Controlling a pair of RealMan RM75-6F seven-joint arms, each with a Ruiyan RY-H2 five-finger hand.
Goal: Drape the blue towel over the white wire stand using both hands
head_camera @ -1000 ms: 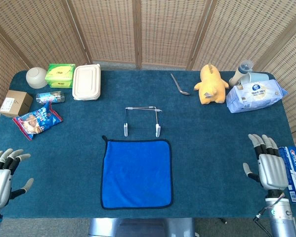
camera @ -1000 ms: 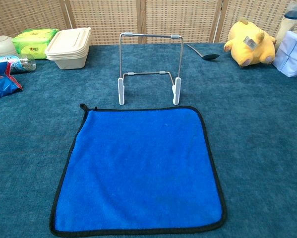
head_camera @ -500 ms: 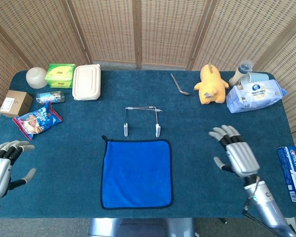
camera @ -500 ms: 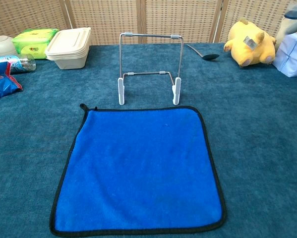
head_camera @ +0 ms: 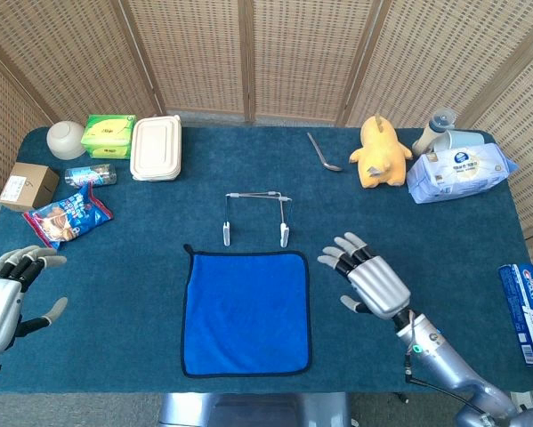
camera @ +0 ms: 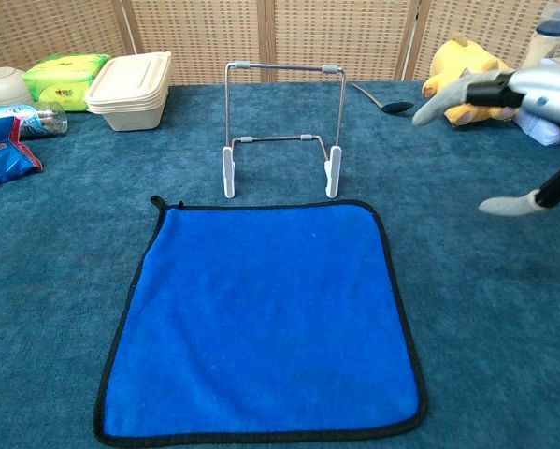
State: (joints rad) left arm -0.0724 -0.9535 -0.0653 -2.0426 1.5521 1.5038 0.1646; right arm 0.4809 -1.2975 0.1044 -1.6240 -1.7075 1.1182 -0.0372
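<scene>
Woven-screen backdrop, teal-carpeted desk [head_camera: 141, 267]. Square blue towel w/ black edging [head_camera: 246, 311] lies flat just in front of white wire stand [head_camera: 256, 216]. Step: reaching in. Right hand [head_camera: 368, 280] near towel, left hand [head_camera: 6, 298] well apart, both w/ fingers [head_camera: 337, 253] spread, empty. Next: each pinches a far corner.

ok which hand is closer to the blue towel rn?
Right. The right hand hovers open just off the blue towel, near its far right corner. The left hand is open out at the table's left edge, well clear.
</scene>
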